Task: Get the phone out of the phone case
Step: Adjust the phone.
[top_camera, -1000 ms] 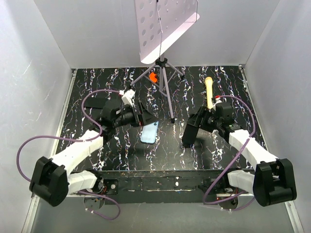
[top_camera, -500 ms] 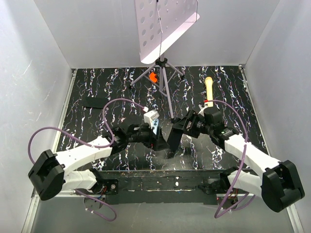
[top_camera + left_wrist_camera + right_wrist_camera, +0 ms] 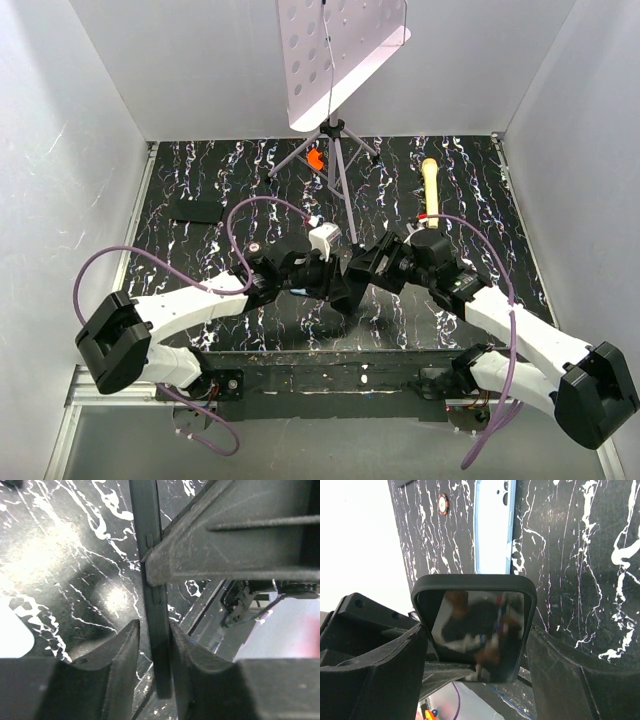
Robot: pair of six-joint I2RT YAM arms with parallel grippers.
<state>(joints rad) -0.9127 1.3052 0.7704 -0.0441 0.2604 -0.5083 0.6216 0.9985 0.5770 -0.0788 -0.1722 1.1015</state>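
The phone (image 3: 475, 625), with a glossy dark screen and a black rim, stands on edge above the table between the fingers of my right gripper (image 3: 476, 645), which is shut on its sides. In the left wrist view the phone (image 3: 159, 655) appears edge-on as a thin dark slab. My left gripper (image 3: 154, 630) is shut on its narrow edge. In the top view both grippers meet at the table's near centre, left gripper (image 3: 333, 278), right gripper (image 3: 368, 268). The light blue phone case (image 3: 492, 535) lies flat on the table beyond the phone, apart from it. My left arm hides most of the case from the top view.
A tripod stand (image 3: 335, 150) carrying a perforated white plate (image 3: 335, 50) rises at the back centre, an orange piece (image 3: 315, 158) by its legs. A yellow-handled tool (image 3: 430, 185) lies at the back right, a flat black rectangle (image 3: 195, 210) at the left. White walls enclose three sides.
My left arm swung right, away from the case, to the centre, and its jaws closed on the phone's edge. My right arm carried the phone leftward to meet it.
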